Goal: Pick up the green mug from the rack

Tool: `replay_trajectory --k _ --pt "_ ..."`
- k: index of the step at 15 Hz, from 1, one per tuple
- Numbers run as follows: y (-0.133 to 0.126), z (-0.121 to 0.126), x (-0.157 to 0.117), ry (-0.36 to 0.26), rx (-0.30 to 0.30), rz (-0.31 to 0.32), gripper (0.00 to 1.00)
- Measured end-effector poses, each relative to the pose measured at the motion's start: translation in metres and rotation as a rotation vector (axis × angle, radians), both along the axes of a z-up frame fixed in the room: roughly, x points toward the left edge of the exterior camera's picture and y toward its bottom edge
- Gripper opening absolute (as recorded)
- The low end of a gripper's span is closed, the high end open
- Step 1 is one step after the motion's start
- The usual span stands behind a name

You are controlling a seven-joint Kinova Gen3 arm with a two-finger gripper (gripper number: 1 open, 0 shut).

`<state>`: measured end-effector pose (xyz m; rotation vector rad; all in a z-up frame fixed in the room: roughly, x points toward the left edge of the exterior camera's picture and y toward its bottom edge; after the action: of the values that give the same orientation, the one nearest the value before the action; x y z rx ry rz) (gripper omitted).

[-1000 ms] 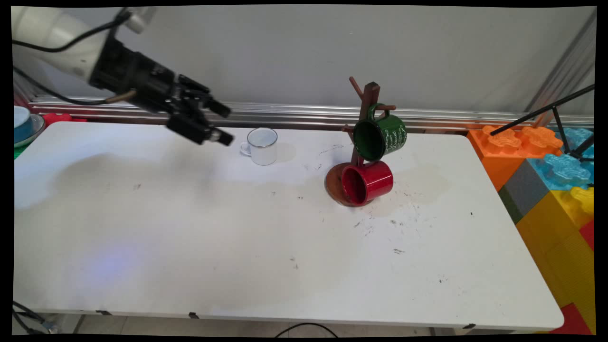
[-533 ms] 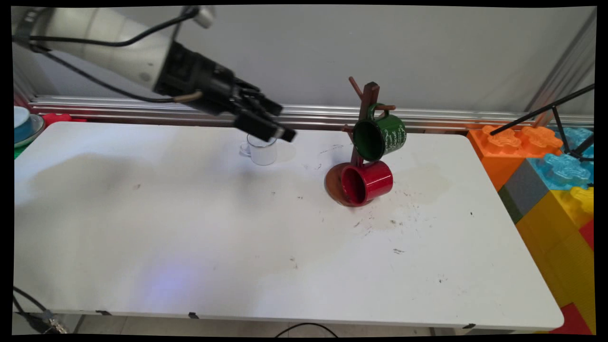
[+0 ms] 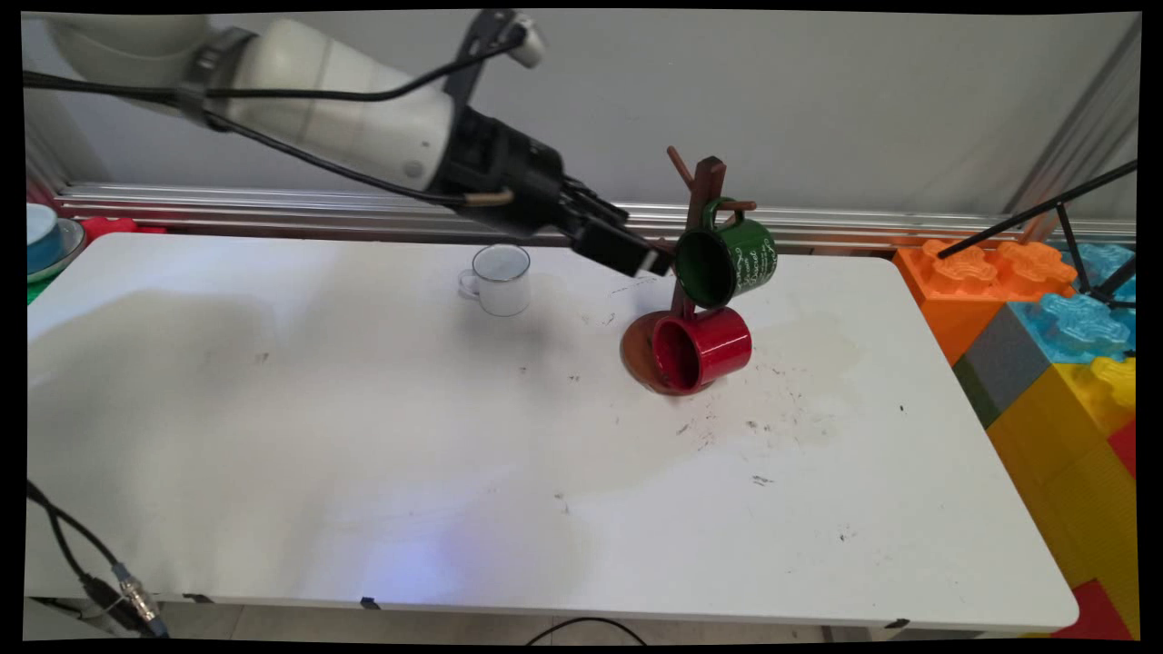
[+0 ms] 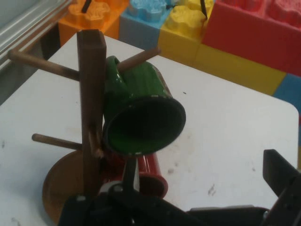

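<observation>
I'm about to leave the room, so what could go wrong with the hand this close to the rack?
1. The hand sits right at the green mug's rim; a push could slip it off its peg.
2. Bumping the mug tree might tip it, red mug included.

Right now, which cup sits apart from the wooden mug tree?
On the white table, left of the brown wooden mug tree, stands a small white enamel mug. Unlike the green mug and red mug on the pegs, it stands upright alone.
</observation>
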<state>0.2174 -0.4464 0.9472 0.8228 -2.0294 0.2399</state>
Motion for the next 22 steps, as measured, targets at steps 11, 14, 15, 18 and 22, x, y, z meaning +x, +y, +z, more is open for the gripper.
replay_trajectory --k 11,14,15,18,22 --pt "-0.018 -0.043 -0.060 0.055 0.062 0.106 1.00" --pt "-0.021 -0.053 -0.069 0.074 0.063 0.117 1.00" --pt "-0.022 -0.057 -0.074 0.085 0.060 0.118 1.00" --pt "-0.025 -0.067 -0.084 0.110 0.043 0.114 1.00" --pt "-0.032 -0.079 -0.094 0.135 0.020 0.124 1.00"
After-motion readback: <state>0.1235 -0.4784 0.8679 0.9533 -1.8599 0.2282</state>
